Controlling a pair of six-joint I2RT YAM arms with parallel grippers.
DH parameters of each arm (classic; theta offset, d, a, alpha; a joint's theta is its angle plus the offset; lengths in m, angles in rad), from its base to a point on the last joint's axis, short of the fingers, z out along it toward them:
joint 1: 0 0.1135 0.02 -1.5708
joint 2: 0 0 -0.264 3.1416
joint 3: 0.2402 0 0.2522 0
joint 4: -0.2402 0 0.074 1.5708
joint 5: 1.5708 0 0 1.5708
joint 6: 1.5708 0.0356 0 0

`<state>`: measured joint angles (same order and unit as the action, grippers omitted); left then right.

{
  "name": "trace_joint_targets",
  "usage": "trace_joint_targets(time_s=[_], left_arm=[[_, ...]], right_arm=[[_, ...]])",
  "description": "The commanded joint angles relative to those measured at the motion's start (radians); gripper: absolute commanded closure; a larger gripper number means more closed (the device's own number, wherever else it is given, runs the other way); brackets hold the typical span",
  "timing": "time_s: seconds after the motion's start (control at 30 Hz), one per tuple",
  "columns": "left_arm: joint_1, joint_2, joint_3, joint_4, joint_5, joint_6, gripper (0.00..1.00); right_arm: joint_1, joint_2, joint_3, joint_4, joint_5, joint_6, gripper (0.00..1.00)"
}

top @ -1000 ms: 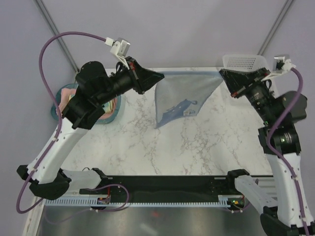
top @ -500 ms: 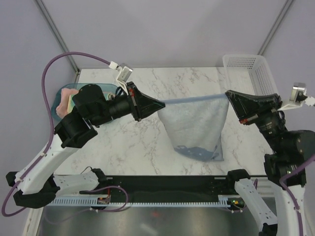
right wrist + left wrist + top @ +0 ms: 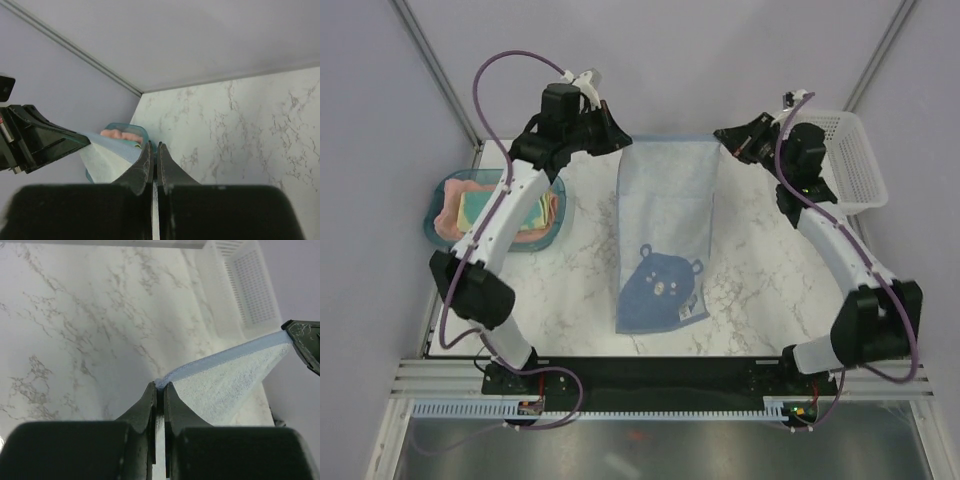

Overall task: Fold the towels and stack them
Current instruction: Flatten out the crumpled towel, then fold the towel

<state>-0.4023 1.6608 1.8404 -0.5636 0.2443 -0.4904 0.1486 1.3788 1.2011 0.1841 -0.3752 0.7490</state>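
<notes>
Gripping the blue towel (image 3: 665, 230) by its two far corners: left end effector (image 3: 620, 143) pinched shut on one, right end effector (image 3: 723, 137) pinched shut on the other. Stretched taut between them over the far edge, then trailing down the bench (image 3: 760, 280), bear face up, near end close to the front.

Risks from here: slipping out of such thin pinches (only the very hem caught) if pulled wider; skewing or bunching if lowered unevenly, spoiling the fold.

Folded already, by the look of it, in the tray (image 3: 432, 225): pink towel (image 3: 446, 212) and yellow towel (image 3: 482, 208).

Against half a second back: no longer sagging in a pouch mid-bench, now spread long; held much farther back, near the wall.
</notes>
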Motion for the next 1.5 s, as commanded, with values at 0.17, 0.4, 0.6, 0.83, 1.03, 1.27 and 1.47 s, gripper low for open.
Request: trace_joint_targets(time_s=[0.17,0.4,0.6,0.83,1.03,1.27,1.47], left_arm=[[0.14,0.363,0.049,0.307,0.148,0.082,0.98],[0.189,0.559,0.126,0.461,0.269,0.067,0.98],[0.191,0.579,0.149,0.462,0.294,0.102,0.98],[0.188,0.424,-0.077,0.485,0.308,0.118,0.98],[0.184,0.266,-0.289,0.496,0.317,0.153,0.98],[0.142,0.146,-0.484,0.518,0.314,0.174,0.98],[0.082,0.074,-0.589,0.521,0.296,0.176,0.98]], right_arm=[[0.008,0.558,0.184,0.477,-0.137,0.062,1.0],[0.006,0.839,0.419,0.52,-0.212,-0.043,1.0],[0.006,0.901,0.482,0.488,-0.273,-0.108,1.0],[0.005,0.735,0.298,0.422,-0.324,-0.183,1.0],[0.003,0.539,0.096,0.278,-0.278,-0.355,1.0],[0.002,0.401,-0.09,0.247,-0.257,-0.387,1.0],[0.006,0.28,-0.277,0.33,-0.263,-0.312,1.0]])
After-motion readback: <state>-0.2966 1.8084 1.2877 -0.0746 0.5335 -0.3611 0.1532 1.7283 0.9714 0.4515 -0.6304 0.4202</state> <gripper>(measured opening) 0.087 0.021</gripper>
